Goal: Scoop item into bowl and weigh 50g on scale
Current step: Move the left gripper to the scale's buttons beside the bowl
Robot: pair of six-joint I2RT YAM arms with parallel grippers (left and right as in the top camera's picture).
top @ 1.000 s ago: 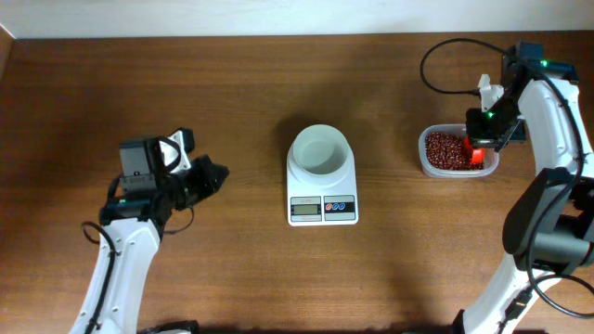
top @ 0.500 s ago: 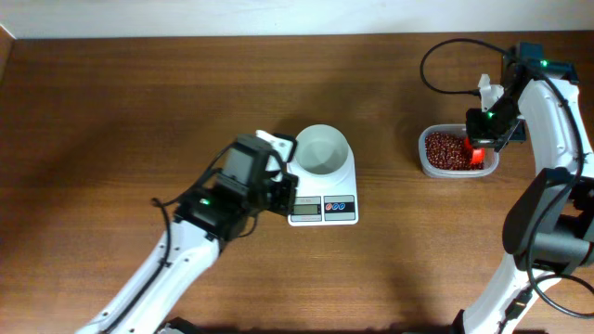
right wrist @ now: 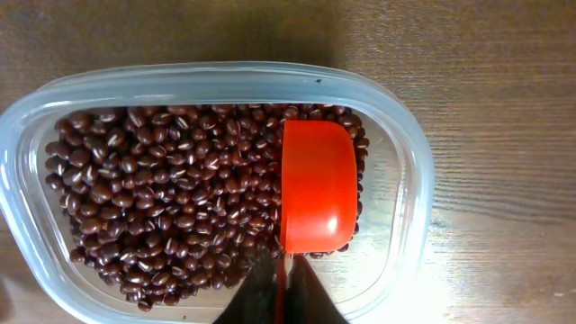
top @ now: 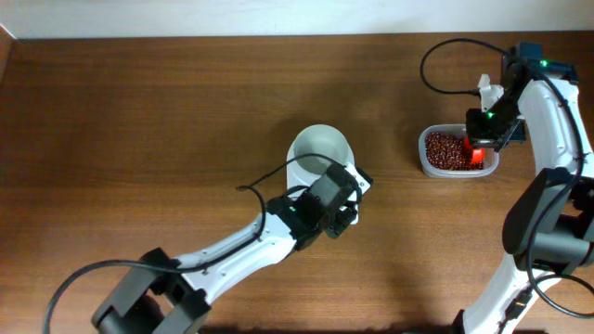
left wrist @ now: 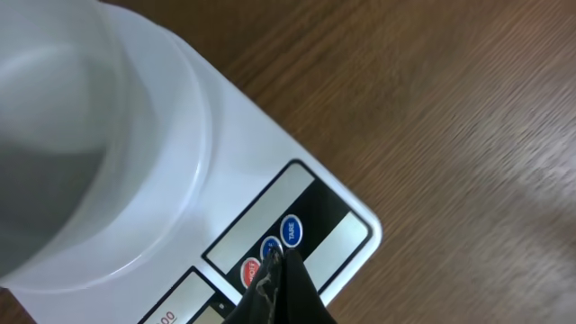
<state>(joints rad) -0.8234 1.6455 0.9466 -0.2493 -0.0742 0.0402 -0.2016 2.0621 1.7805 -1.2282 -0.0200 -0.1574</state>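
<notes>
Overhead view: left gripper (top: pixel 345 206) hung over the front of the scale (left wrist: pixel 261 153), hiding its display; the bowl (top: pixel 320 148) stood on the platform, empty.
Left fingers: pinched together, holding nothing, tip between the red button (left wrist: pixel 251 270) and the blue TARE button (left wrist: pixel 292 230).
Right gripper (right wrist: pixel 283 283): clamped on the handle of the orange scoop (right wrist: pixel 317 184), which lay on the beans (right wrist: pixel 180 189) in the clear tub (right wrist: pixel 409 180).
Risk: an off-centre press could hit the wrong button or shove the scale; beans might spill crossing to the bowl.
Surface: dark wood-grain table (top: pixel 139 93), with a pale wall (top: pixel 278 14) behind.
</notes>
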